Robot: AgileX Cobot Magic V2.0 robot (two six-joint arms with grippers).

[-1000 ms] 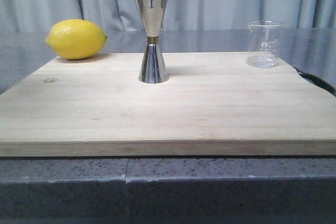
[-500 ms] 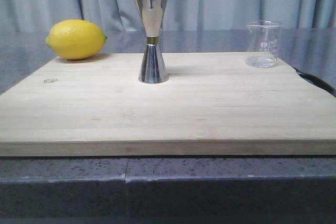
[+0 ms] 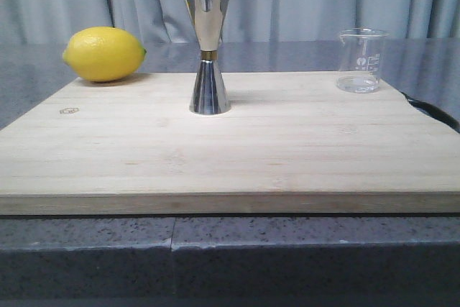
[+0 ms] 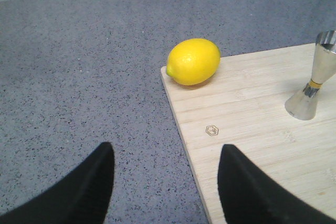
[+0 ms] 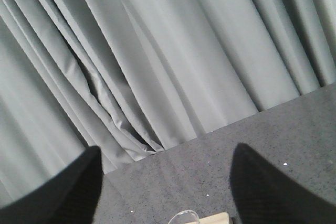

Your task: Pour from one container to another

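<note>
- Glass beaker [image 3: 361, 60] upright at the bamboo cutting board's [image 3: 215, 156] far right corner, about 2 o'clock from board centre; only its rim [image 5: 185, 216] peeks into the right wrist view.
- Thin clear glass, likely light, stiff, fragile and slick; a little clear liquid seemingly at the bottom, hard to confirm.
- Best taken around the mid-wall, below the rim and clear of the pouring lip, with gentle squeeze; too hard risks cracking, too soft risks slipping on tilt.
- Steel jigger [image 3: 207, 47] upright near 12 o'clock on the board, well apart from the beaker; tall, narrow-waisted, small-footed, so probably easy to topple if bumped.
- Lemon [image 3: 104, 53] at 10 o'clock, at the board's far left corner, not part of the job.
- Right gripper [image 5: 165, 192] spread wide, empty, near the beaker and aimed mostly at the curtain [image 5: 157, 51].
- Left gripper [image 4: 163, 182] likewise spread and empty, over the grey countertop [image 4: 79, 77] beside the board's left edge.
- Nothing grasped yet; pouring not begun.
</note>
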